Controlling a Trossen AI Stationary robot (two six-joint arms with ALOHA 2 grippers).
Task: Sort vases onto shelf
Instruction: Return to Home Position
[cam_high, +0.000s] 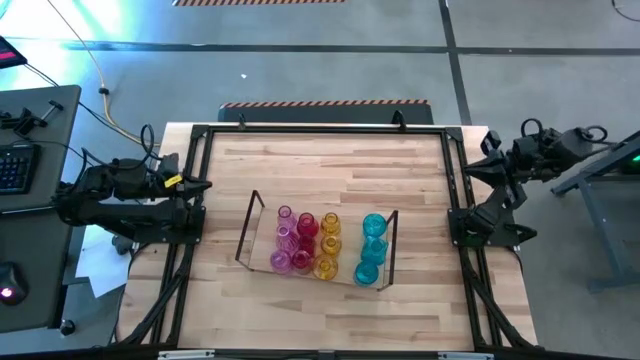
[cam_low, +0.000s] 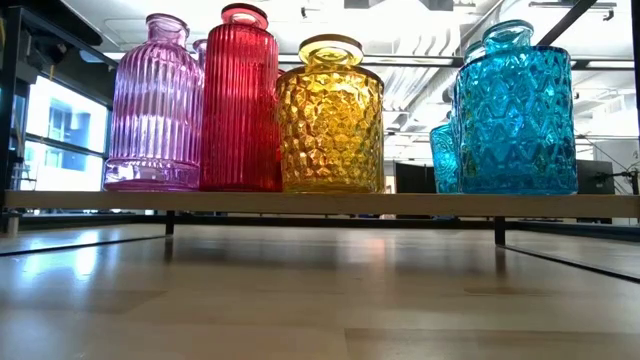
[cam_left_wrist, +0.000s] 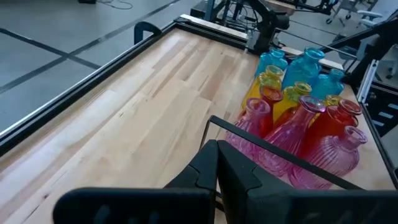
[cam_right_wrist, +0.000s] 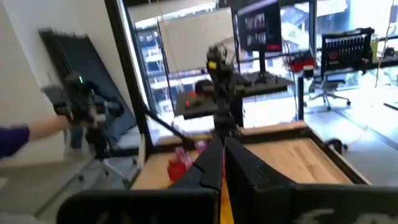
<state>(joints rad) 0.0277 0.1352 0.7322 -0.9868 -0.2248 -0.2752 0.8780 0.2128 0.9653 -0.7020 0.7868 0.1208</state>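
The wooden table (cam_high: 320, 165) lies inside a black metal frame (cam_high: 320, 128). The shelf (cam_high: 260, 230) stands on the table's near half, about midway between left and right. Its wooden floor is hard to make out from above, where only the thin dark uprights at its two short ends read plainly. From table height it shows as a pale board (cam_low: 320, 203) raised on short legs.

On it the vases stand in four rows running near to far: pink (cam_high: 284, 240) at the left, then red (cam_high: 305, 240), then yellow (cam_high: 328, 246), all three packed close. The cyan row (cam_high: 372, 250) stands at the right end, apart from the yellow. The glass overlaps from above, but three vases can be made out in each row. In the low view the nearest vase of each row hides those behind it:
- a ribbed pink vase (cam_low: 155, 105)
- a ribbed red vase (cam_low: 238, 100)
- a dimpled yellow vase (cam_low: 330, 115)
- a diamond-patterned cyan vase (cam_low: 518, 110), with part of another cyan one (cam_low: 445, 155) showing just left of it.

The left arm (cam_high: 130, 195) is drawn back at the table's left edge and the right arm (cam_high: 520, 165) at the right edge, both well apart from the shelf. The left gripper (cam_left_wrist: 217, 168) has its fingers pressed together and holds nothing. The right gripper (cam_right_wrist: 222, 163) is likewise closed and empty. Its view is blurred, and beyond the table a purple sleeve (cam_right_wrist: 12, 137) shows, cut off.
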